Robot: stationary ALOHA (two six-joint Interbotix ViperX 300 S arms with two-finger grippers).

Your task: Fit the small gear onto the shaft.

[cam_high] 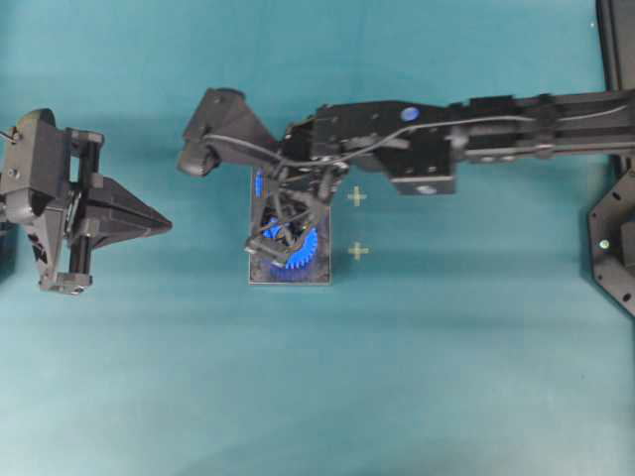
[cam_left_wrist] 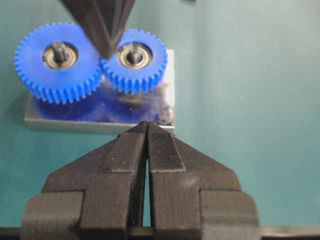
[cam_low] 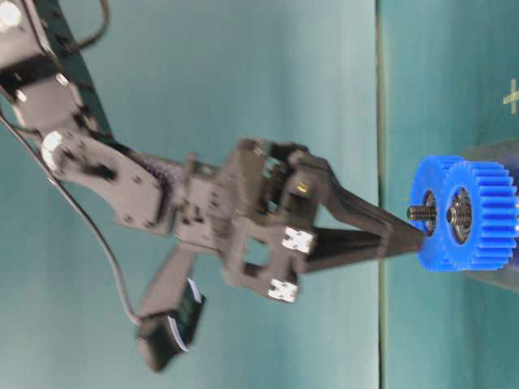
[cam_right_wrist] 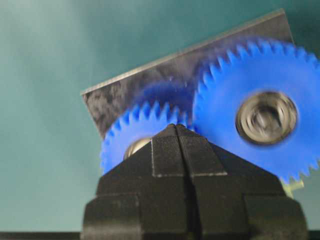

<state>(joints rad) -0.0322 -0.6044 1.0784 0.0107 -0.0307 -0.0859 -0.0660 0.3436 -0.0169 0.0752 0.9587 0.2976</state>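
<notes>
Small gear point(cam_left_wrist: 134, 60): seated on the shaft point(cam_left_wrist: 134, 53) on the plate point(cam_left_wrist: 167, 95), teeth meshed with the large gear point(cam_left_wrist: 57, 62) to its left.
Right gripper point(cam_left_wrist: 106, 47): jaws pressed together, holding nothing; tip just above where the gears meet.
Left gripper point(cam_left_wrist: 146, 131): closed and empty, near the plate's edge.
Overhead: right arm hides most of both gears.
Left wrist: both hubs plain.

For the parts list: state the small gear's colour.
The small gear is bright blue with a black-and-silver hub, clearest in the left wrist view.
</notes>
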